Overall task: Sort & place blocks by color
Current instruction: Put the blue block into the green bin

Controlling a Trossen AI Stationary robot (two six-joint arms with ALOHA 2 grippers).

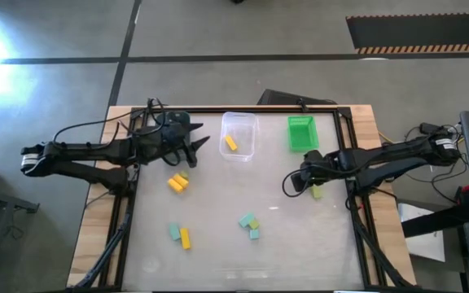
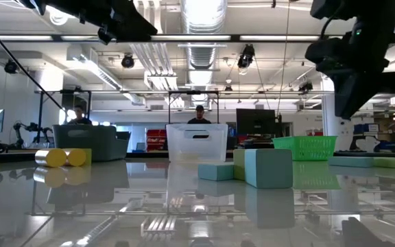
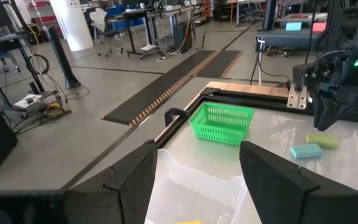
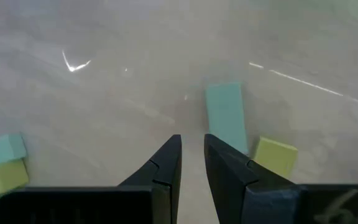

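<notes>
Right end effector (image 4: 192,152): fingers nearly pressed together, a slim gap between them, nothing held. We see it hanging above the bench (image 1: 300,244). Just ahead of its tips lies a teal-mint bar (image 4: 227,116), with a yellow-green cube (image 4: 274,155) touching the bar's near end. Off to its other side sits a teal and yellow-green pair (image 4: 4,163).

Left end effector (image 3: 194,180): fingers spread wide, empty, poised beside the clear bin (image 1: 238,134), which holds one yellow block (image 1: 230,143). Beyond it stands the green bin (image 3: 221,122). More yellow blocks (image 1: 177,183) lie on the bench near it.

We judge the right arm is lining up a pick. Next it must spread, drop astride the bar, and close.

No readable writing or brand.
</notes>
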